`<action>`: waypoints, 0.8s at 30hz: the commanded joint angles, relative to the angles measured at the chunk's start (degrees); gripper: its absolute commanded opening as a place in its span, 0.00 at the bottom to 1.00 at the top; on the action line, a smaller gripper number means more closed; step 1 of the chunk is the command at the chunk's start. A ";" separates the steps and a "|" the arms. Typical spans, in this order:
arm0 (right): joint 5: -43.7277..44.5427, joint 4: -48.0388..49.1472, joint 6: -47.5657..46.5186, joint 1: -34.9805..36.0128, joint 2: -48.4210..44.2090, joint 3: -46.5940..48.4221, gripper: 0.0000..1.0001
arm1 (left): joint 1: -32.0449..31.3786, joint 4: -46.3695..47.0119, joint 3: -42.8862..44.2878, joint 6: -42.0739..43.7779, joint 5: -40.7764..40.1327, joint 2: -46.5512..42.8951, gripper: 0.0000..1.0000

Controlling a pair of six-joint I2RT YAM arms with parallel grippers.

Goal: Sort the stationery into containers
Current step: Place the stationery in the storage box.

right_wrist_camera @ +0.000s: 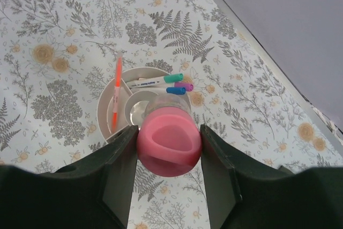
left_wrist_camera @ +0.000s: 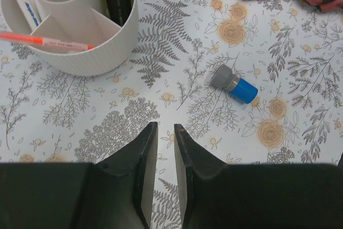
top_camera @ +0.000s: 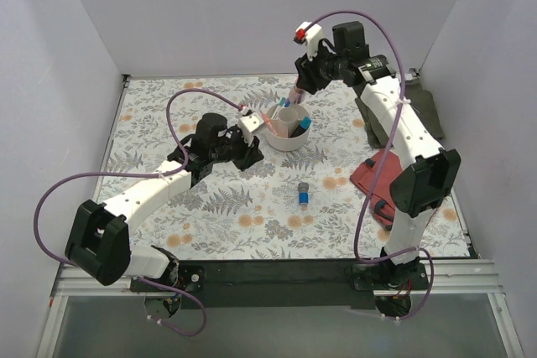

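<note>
The right claw (right_wrist_camera: pixel 168 132) grips the wide, pink-ended clear container on both sides of its barrel, hanging over the cup (right_wrist_camera: pixel 103 112) at the far middle of the table (left_wrist_camera: pixel 80 132). The container looks light, stiff and smooth, so it could slip if the squeeze eased. Thin pens (right_wrist_camera: pixel 155 82) and an orange pen (right_wrist_camera: pixel 117 87) sit in the cup. The left claw (left_wrist_camera: pixel 165 131) is narrow with nothing in it, just left of the cup. The short grey-blue stub (left_wrist_camera: pixel 234 84) lies alone, nearer. It is round and likely to roll, and is best pinched across its middle.
</note>
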 commanded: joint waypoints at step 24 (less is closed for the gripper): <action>5.14 -9.59 -4.74 6.97 11.13 14.30 0.01 | 4.32 3.62 -6.61 -2.88 1.66 -7.23 0.19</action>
